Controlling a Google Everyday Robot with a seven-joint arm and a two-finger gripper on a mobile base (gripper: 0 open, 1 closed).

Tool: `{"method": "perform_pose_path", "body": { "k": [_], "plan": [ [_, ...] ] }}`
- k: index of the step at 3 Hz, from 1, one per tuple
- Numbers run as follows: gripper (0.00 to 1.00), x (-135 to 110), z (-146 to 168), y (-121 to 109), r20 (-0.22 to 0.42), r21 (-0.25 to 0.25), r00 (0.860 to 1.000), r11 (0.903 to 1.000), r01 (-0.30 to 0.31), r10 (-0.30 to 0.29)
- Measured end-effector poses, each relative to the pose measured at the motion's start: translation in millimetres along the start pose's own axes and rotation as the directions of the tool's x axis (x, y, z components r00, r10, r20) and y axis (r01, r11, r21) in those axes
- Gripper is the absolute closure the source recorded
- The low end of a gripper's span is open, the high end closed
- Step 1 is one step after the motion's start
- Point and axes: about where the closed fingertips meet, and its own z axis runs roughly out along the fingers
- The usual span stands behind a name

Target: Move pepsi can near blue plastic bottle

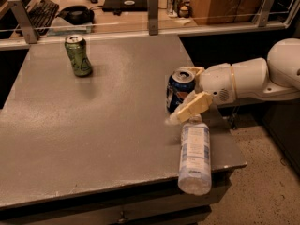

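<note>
The pepsi can, dark blue with a silver top, stands upright near the table's right edge. My gripper reaches in from the right and is open around it, one tan finger in front of the can and the other behind its top. The blue plastic bottle lies on its side just in front of the can. Its white cap end sits close under my front finger, and its base overhangs the table's front edge.
A dented green can stands at the far left of the grey table. A rail with metal posts runs along the back, with a keyboard and desk items behind it. The table's right edge is right beside the can.
</note>
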Motion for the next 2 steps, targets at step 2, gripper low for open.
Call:
{"method": "perform_pose_path", "body": {
  "k": [2],
  "plan": [
    [0.0,-13.8,-93.2,-14.4,-0.059,0.06,0.994,0.9933,0.099,-0.096]
  ]
}}
